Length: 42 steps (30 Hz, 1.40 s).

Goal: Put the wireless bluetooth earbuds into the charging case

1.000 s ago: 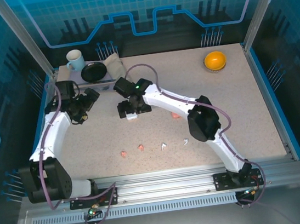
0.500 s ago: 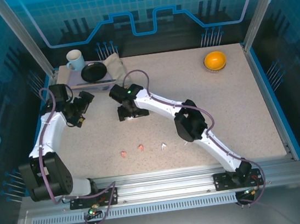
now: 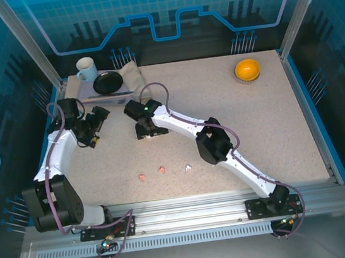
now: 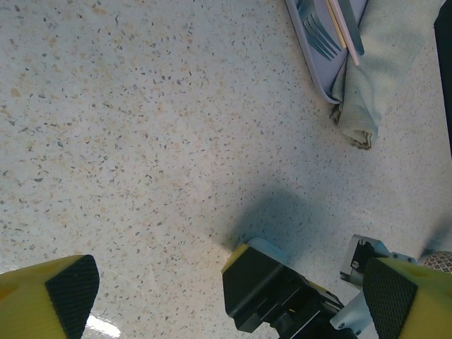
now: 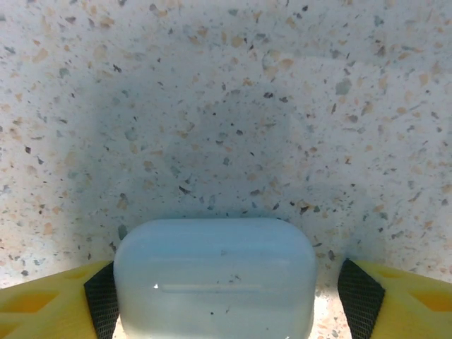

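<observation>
Earbuds (image 3: 162, 169) loose on desk (image 3: 274, 128), way back behind right gripper (image 3: 149, 131) toward arm bases, can make out three. White case (image 5: 214, 275) down between its jaws, partly open, not clamped. Left gripper (image 4: 226, 293) wide open, empty, hanging nearby.

The left arm (image 3: 61, 150) and the right arm (image 3: 181, 123) are each built from smooth white link shells joined by bulky black joint housings (image 3: 212, 147). Each is mounted on a black base plate (image 3: 268, 206) at the near edge. A slack purple-grey cable (image 3: 154, 85) loops along the outside of each arm, and a small green light (image 3: 146, 108), apparently a status indicator, glows on the far black section of the right arm. The fingers (image 5: 39, 304) are yellow blocks with chamfered edges, each faced on its inner side with a black, finely textured pad (image 5: 101, 295).
</observation>
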Motion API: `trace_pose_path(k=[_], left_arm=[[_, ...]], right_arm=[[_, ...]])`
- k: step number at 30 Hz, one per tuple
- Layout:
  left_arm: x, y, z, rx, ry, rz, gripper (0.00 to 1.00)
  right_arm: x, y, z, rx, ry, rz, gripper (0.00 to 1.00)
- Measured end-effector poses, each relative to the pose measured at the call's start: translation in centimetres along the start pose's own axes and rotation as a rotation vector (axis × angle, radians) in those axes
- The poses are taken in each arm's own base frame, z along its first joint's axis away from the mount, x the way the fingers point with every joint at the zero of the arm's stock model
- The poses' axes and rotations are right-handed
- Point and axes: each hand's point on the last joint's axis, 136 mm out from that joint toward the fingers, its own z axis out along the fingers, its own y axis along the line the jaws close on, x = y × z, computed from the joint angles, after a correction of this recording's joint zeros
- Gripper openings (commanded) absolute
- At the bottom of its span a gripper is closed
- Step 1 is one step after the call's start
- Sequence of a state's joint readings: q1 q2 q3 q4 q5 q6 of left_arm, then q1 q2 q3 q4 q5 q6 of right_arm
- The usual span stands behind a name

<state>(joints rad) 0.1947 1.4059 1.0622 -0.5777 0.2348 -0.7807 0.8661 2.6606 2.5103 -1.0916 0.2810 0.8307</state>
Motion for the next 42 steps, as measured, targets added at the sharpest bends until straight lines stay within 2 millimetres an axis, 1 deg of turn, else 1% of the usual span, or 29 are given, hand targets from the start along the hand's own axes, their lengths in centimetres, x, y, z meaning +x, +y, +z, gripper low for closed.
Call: trace_pose_path(k=[3,12,17,21,28,31,35,37,39,42], left_arm=[[0.0,-0.1,0.0,0.003,0.001,0.0,0.99],[0.1,-0.2,0.0,0.011,0.004,0.002,0.99],[0.3,-0.3,0.1,0.019,0.018,0.001,0.99],[0.5,-0.5,0.1,0.032,0.028,0.003,0.99],[0.8,-0.9,0.2,0.057,0.041,0.015,0.99],[1.4,-0.9,0.6,0.059,0.058,0.023,0.99],[2.8,-1.3,1.3,0.072,0.085,0.052,0.99],[3.6,-1.7,1.8,0.09,0.098,0.075,0.99],[4.4,-2.0,2.4,0.116,0.109,0.095,0.99],[6.0,-1.6,3.4,0.152,0.131,0.111,0.99]], right_arm=[[0.0,-0.1,0.1,0.005,-0.002,-0.001,0.81],[0.0,-0.2,0.2,0.017,-0.002,-0.003,0.75],[-0.1,-0.2,0.2,0.018,-0.004,-0.014,0.7],[-0.1,-0.3,0.2,0.016,-0.003,-0.028,0.63],[-0.1,-0.7,0.1,-0.008,0.012,-0.024,0.62],[0.1,-1.6,-0.1,-0.009,0.032,-0.011,0.59],[0.2,-3.8,-0.5,-0.003,0.065,0.033,0.59],[0.0,-5.1,-1.0,-0.005,0.074,0.072,0.59],[-0.4,-5.9,-1.8,-0.015,0.069,0.109,0.59],[-1.5,-7.0,-3.0,-0.038,0.048,0.175,0.58]])
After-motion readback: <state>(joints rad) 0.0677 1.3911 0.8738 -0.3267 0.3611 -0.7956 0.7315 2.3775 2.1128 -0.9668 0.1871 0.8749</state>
